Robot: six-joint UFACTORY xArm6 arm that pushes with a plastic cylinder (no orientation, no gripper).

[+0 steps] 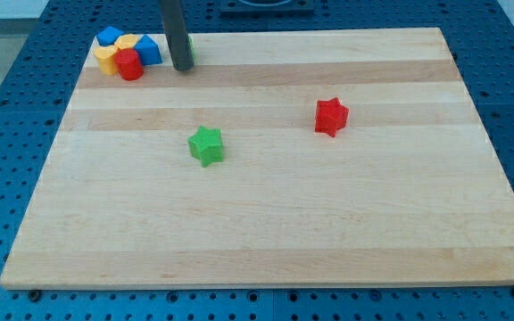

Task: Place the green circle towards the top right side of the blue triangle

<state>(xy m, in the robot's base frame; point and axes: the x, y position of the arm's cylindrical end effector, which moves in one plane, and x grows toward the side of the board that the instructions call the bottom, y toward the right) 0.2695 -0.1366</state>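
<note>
A sliver of green (191, 51) is peeking out at the right side of the rod (175, 31), near the board's top edge; most of it is sitting hidden behind the rod, so whether it is the green circle, and which way it is lying, cannot be told. The rod's tip (183, 67) is resting on the wooden board (266, 232) right beside that sliver; there are no jaws here, just a plain rod holding nothing. Just to the view's left, the blue triangle (147, 50) is sitting in a tight cluster with a red cylinder (129, 64), yellow pieces (114, 53) and another blue block (109, 36), all crowding the top left corner, with little room above them. Well apart, a green star (206, 145) is lying mid-board and a red star (331, 116) towards the view's right; wide bare wood is stretching around both.
</note>
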